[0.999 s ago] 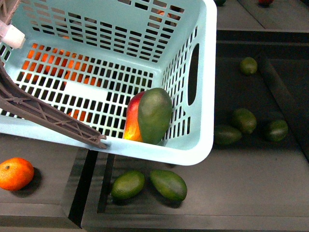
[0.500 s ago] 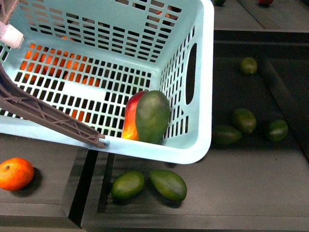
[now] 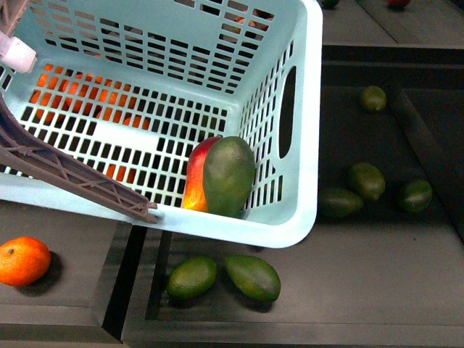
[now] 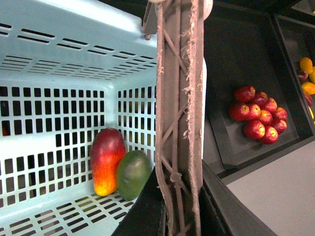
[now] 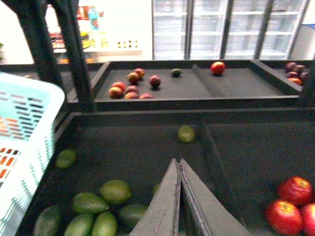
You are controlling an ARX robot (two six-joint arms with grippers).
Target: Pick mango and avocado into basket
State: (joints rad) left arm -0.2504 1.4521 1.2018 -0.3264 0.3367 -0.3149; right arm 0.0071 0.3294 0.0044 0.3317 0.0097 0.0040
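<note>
Right claw (image 5: 179, 164) closed, empty

Basket (image 3: 301, 145) has slid a little leftward in the front view since a second ago: its right rim corner sat further right then, and its near rim reached lower toward the loose green fruit (image 3: 252, 277) on the dark shelf (image 3: 362, 290). Most of that shift came in the first half-second; little since.

Mango (image 3: 194, 177) and avocado (image 3: 229, 176) moved with the basket, keeping their place against its near right corner, touching each other.

Tangerine (image 3: 23, 260), left of the basket, hasn't moved.
</note>
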